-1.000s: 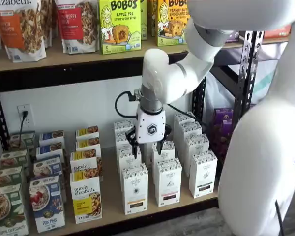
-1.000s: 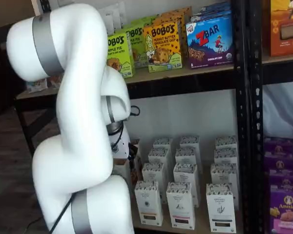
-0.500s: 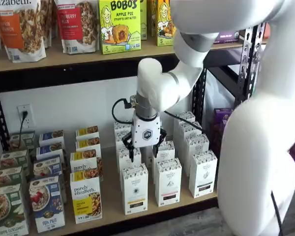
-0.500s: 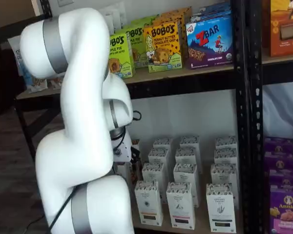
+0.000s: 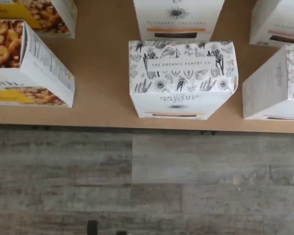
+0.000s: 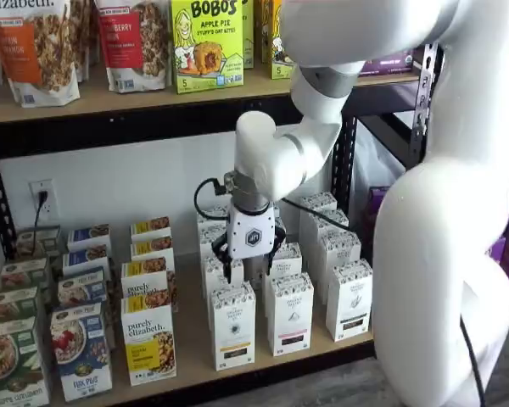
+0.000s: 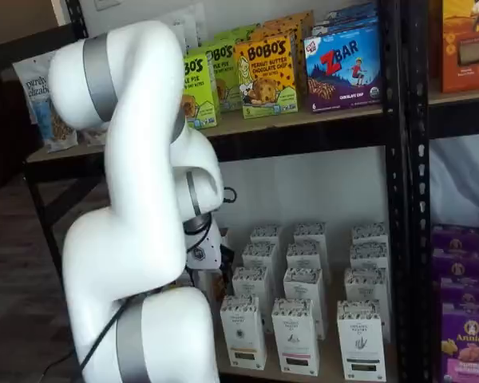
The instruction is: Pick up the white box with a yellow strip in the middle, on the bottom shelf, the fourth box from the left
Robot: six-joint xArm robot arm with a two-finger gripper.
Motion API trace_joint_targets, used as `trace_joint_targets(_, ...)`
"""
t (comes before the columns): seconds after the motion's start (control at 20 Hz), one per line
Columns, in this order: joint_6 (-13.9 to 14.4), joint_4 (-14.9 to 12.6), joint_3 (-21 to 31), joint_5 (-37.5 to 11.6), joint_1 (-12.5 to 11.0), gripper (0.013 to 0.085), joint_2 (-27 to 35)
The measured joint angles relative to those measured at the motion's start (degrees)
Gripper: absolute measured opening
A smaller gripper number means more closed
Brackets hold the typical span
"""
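The white box stands at the front of its row on the bottom shelf, a yellow-orange strip low on its face. The wrist view looks down on the white box with its speckled top, close to the front edge of the bottom shelf. In a shelf view the white box is the front-left carton. My gripper hangs above and in front of it, open, black fingers spread with nothing between them. The arm hides most of the gripper in the other shelf view.
Like white cartons with a pinkish strip and a dark strip stand to the right. Purely elizabeth boxes stand to the left. More white cartons queue behind. An upper shelf of snack boxes overhangs. A black rack post rises on the right.
The gripper has come down and in toward the shelf, still in front of the front white box. Its fingers stayed spread.
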Motion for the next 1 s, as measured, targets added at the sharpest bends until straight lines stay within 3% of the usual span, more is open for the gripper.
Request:
trace_joint_targets(0.5, 1.7, -3.7, -5.0, -3.4, -1.9, 0.085, 7.6)
trace_joint_targets(0.65, 0.9, -3.6, -6.5, -4.4, -2.7, 0.085, 9.9)
trace_joint_targets(0.8, 2.6, -6.1, -8.1, -4.0, -3.3, 0.085, 11.8)
trace_joint_targets(1.0, 0.1, -3.9, -9.9, -4.7, -3.7, 0.085, 14.5)
